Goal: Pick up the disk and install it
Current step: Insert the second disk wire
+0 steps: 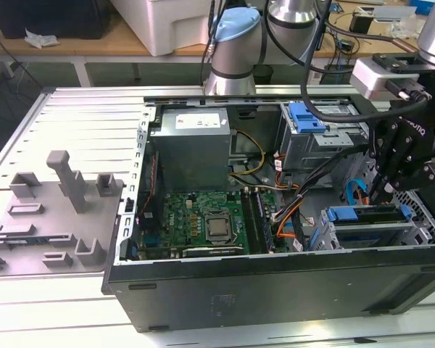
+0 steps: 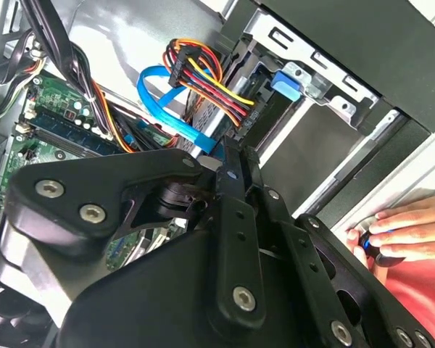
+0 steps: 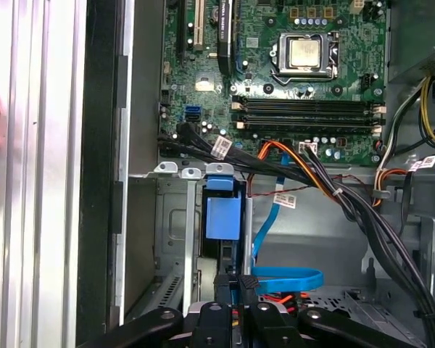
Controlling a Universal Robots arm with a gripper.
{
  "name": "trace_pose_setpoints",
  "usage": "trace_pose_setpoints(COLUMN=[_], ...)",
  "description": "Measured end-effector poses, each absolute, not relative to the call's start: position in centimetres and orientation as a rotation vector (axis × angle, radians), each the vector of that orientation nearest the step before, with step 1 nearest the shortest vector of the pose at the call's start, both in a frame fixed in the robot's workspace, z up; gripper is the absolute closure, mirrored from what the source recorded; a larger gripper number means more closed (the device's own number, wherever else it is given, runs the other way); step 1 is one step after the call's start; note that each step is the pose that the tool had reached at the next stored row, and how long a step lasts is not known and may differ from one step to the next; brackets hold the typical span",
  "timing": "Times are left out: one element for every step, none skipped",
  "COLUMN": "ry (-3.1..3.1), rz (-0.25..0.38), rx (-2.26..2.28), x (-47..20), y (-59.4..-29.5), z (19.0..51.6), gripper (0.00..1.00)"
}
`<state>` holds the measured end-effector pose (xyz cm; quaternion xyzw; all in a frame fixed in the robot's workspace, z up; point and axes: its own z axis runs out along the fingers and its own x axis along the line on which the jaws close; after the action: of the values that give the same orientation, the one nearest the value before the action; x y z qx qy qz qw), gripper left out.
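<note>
Inside open computer case [image 1: 275, 286], near its front wall at exterior view's right: gripper [image 1: 383, 194] low over drive cage [image 1: 370, 232]. Fingers [image 3: 235, 286] pressed together, pinching top edge of disk [image 3: 223, 217], which stands on edge in cage slot, blue bracket up. Tight room: cage walls flank disk closely; blue data cable [image 3: 286, 279] and cable bundle [image 2: 206, 80] just beside. Motherboard [image 1: 196, 221] well apart. Person's hand [image 2: 409, 232] rests outside case wall. Labels too small to read.

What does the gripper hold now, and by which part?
The gripper seems to pinch the disk by its thin edge nearest the arm.
</note>
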<state>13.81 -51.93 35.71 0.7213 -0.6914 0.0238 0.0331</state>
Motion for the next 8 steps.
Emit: trace_pose_setpoints(ry=[-2.128, -2.128, -2.129, -2.131, -2.133, -2.135, -2.136, -2.136], rz=[0.072, 0.071, 0.070, 0.066, 0.061, 0.058, 0.056, 0.054], rx=[2.220, 2.221, 2.221, 2.223, 2.226, 2.227, 2.228, 2.229], x=[13.81, 13.81, 13.81, 13.81, 13.81, 13.81, 13.81, 13.81], y=[-51.97, -52.01, -52.03, -52.06, -52.11, -52.14, -52.19, -52.25], z=[35.70, 35.71, 35.71, 35.71, 35.70, 35.70, 35.70, 35.70], gripper=[0.84, 0.84, 0.84, 0.84, 0.84, 0.84, 0.84, 0.84])
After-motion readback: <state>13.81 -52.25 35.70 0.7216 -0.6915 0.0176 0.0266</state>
